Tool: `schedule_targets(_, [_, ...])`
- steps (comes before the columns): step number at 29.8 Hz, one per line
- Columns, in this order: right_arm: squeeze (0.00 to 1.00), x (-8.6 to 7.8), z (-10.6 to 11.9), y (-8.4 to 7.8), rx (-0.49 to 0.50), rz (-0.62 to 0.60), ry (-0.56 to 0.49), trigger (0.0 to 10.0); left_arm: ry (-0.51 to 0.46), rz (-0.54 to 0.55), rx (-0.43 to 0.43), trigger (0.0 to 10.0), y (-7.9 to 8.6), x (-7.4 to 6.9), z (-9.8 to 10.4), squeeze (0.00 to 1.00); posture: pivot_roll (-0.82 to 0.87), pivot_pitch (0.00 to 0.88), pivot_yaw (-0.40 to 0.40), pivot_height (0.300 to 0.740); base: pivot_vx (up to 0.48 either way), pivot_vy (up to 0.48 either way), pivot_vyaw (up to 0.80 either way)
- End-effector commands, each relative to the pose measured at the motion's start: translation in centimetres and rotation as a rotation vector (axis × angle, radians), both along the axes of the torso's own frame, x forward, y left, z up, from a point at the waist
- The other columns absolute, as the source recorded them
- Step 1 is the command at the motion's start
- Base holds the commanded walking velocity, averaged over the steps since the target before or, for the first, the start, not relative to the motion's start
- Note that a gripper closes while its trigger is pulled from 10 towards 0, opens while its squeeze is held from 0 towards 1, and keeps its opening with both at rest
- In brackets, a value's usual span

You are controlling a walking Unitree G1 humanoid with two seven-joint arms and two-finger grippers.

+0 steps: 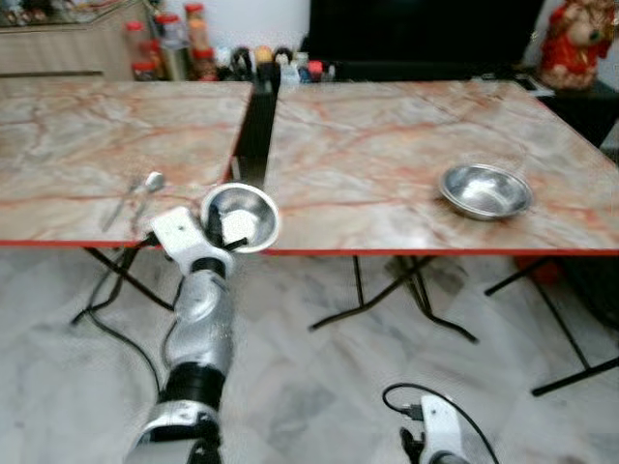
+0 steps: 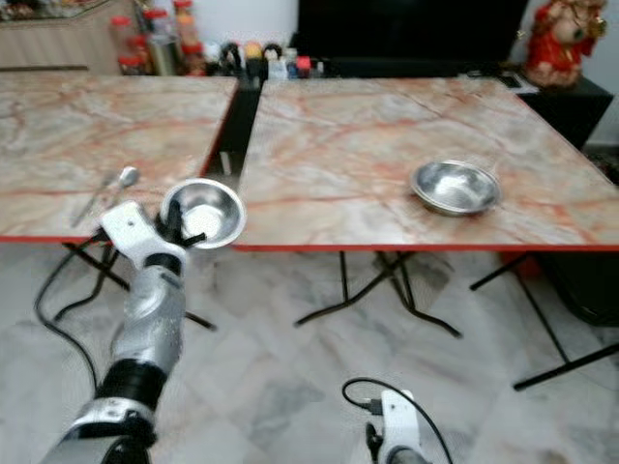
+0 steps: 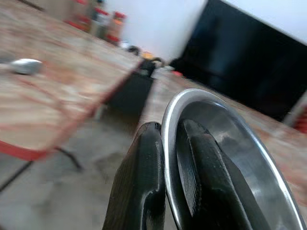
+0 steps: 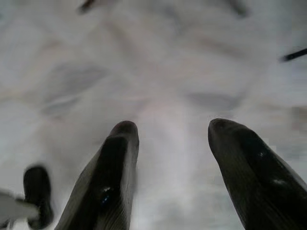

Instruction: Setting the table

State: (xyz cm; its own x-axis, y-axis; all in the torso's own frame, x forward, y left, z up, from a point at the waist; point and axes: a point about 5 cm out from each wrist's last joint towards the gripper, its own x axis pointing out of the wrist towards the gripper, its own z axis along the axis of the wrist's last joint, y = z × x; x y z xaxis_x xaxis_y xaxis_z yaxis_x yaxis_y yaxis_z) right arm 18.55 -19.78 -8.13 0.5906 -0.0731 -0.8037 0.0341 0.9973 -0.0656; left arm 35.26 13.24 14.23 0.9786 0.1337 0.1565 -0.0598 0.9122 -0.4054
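Note:
My left gripper [image 1: 224, 235] is shut on the rim of a steel bowl [image 1: 244, 213], holding it at the near edge of the tables, over the gap between them. In the left wrist view one finger [image 3: 139, 187] lies outside the bowl's rim [image 3: 169, 143] and the other inside. A second steel bowl [image 1: 486, 189] rests on the right marble table [image 1: 406, 135]. A metal spoon [image 1: 143, 189] lies on the left marble table [image 1: 87, 145]. My right gripper [image 4: 175, 158] hangs low over the floor, open, nothing between its fingers.
Jars and bottles [image 1: 174, 43] stand at the far end of the tables, beside a dark TV unit [image 1: 426, 34]. A red figurine [image 1: 575, 43] sits at the back right. Folding table legs [image 1: 397, 290] are on the marble floor, and a black cable hangs from my left arm.

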Motion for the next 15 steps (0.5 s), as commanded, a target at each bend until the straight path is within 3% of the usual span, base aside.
schedule_targets(1, [0.0, 0.4, 0.0, 0.9, 0.02, 0.009, -0.007, 10.0, -0.006, 0.027, 0.026, 10.0, 1.1, 0.0, 0.2, 0.0, -0.02, 0.0, -0.018, 0.74, 0.0, -0.416, 0.0])
schedule_targets(11, [0.0, 0.2, -0.1, 1.1, 0.038, 0.003, 0.001, 10.0, -0.019, 0.003, 0.026, 10.0, 0.6, 0.0, 0.3, 0.0, -0.02, 0.0, -0.018, 0.74, 0.0, -0.418, 0.0])
schedule_targets(15, [0.0, 0.1, -0.1, 1.1, 0.04, -0.002, 0.0, 10.0, -0.033, -0.038, 0.033, 10.0, 0.0, -0.1, 0.5, 0.0, -0.02, 0.0, -0.021, 0.74, 0.24, -0.412, 0.0])
